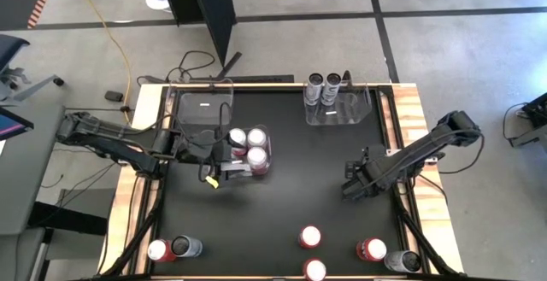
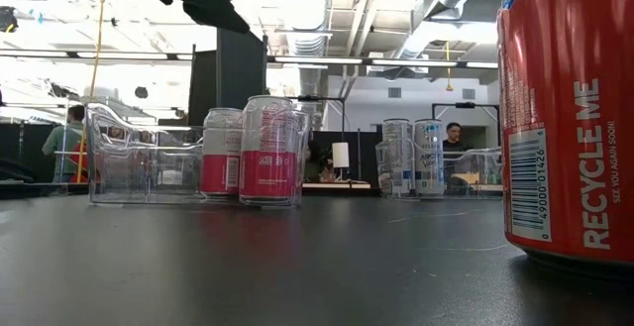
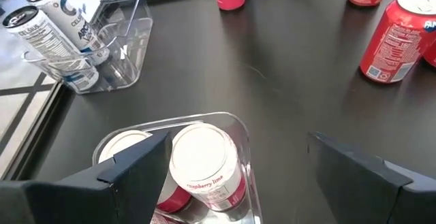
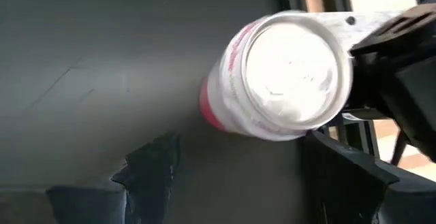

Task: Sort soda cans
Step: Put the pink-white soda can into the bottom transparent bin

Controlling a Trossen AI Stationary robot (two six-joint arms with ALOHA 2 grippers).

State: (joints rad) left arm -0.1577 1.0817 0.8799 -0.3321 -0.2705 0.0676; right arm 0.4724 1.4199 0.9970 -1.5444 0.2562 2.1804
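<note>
Red can (image 2: 570,118) cut off, both claws spread empty, left claw (image 1: 229,172) beside pink cans (image 1: 248,147).

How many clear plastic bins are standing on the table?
3. An empty bin at the back left, a middle bin holding pink-and-white cans, a back-right bin holding grey cans. None seems hidden.

Left arm reaching in from nine o'clock, left gripper (image 1: 229,175) fingers spread, right arm from three o'clock, right gripper (image 1: 350,189) fingers spread
</note>
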